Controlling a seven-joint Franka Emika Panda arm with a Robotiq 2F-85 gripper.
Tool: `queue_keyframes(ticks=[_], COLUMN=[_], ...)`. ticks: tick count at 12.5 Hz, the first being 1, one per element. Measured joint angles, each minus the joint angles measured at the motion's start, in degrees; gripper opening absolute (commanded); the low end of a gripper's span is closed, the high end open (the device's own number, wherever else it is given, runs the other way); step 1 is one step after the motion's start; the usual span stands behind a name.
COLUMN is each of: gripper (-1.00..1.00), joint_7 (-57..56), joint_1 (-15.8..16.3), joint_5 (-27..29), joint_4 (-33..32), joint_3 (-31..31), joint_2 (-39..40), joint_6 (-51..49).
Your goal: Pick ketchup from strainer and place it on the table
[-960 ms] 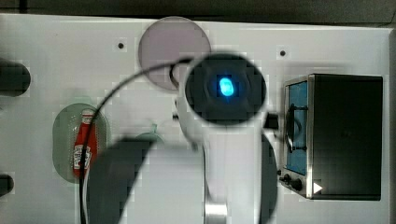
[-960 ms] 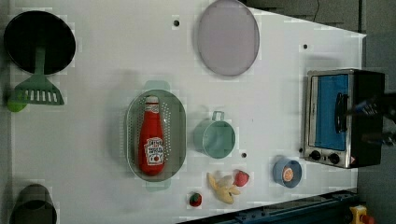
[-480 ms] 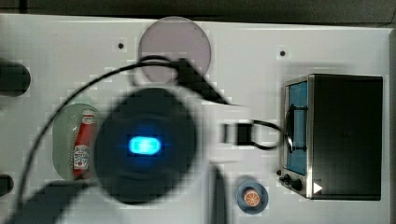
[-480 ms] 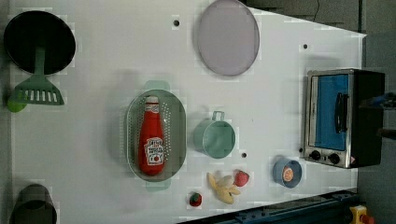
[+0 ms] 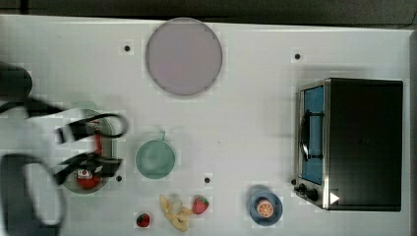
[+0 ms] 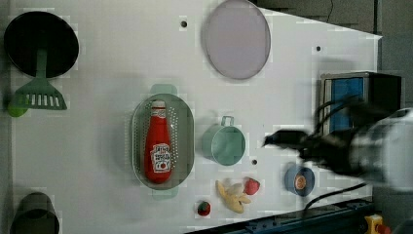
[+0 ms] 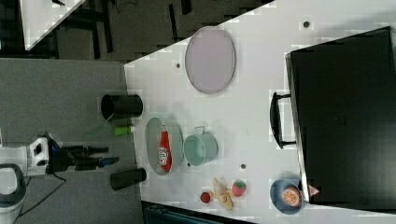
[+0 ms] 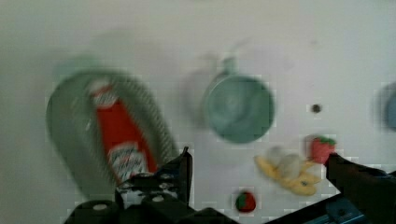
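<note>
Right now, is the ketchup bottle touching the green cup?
Apart. In the left view the ketchup lies inside the strainer, whose rim and a strip of white table separate it from the cup.

White rounded arm [image 6: 389, 151], black gripper [image 7: 100, 156], looping black cables [image 6: 336, 192].

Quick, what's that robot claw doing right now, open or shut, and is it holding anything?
Gripper: open and holding nothing; the ketchup lies in the strainer.
</note>
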Motion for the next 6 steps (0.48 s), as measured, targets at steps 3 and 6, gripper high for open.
queue_keyframes(ticks=[3, 6], gripper=[1.0, 1.0], joint_7=[0.13, 0.79], joint_1=[0.81, 1.44], joint_5=[-0.02, 0.2], joint_4=[-0.73, -3.69], joint_3=[7.58, 11.83], joint_2=[2.23, 3.27], joint_6=[3.12, 11.2])
